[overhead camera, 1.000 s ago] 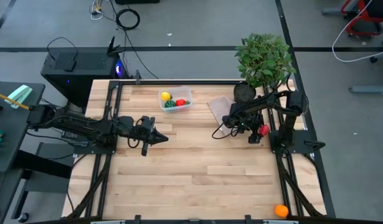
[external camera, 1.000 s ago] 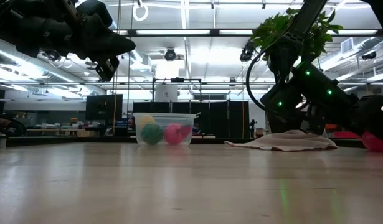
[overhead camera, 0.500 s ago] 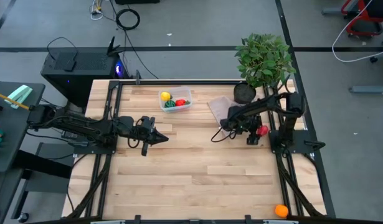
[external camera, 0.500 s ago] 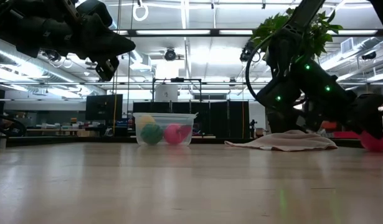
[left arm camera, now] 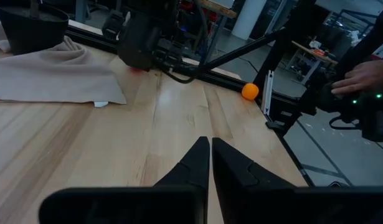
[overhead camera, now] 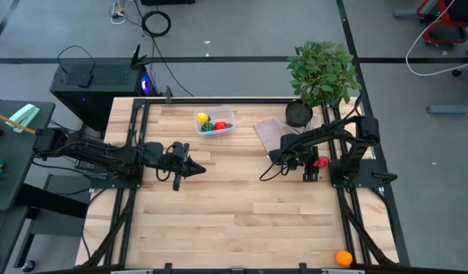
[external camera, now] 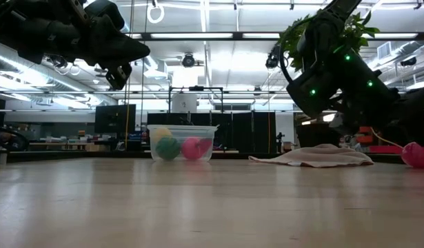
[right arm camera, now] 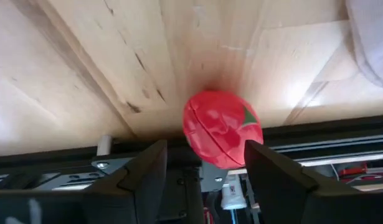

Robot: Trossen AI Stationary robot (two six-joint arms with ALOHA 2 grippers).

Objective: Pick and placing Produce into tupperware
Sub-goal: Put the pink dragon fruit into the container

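Right tool [right arm camera: 200, 163] | fingers apart, straddling the red tomato [right arm camera: 221, 127] at the counter [overhead camera: 241, 205] edge for a grab | left tool [overhead camera: 197, 169] hanging pinched together, empty.

You look level across the wooden counter [external camera: 198, 207]. Toward its far edge stands the clear tupperware [external camera: 183, 142], with a yellow piece [external camera: 159, 133], a green ball [external camera: 167, 147] and a pinkish-red piece [external camera: 192, 147] showing through its wall. To the right of it a beige cloth [external camera: 315, 157] lies crumpled, and a red piece [external camera: 418, 154] rests on the counter at the far right. One dark arm [external camera: 60, 31] hangs high at upper left. The other [external camera: 349, 76], lit with green lights, reaches down above the cloth, in front of a leafy plant [external camera: 356, 31].
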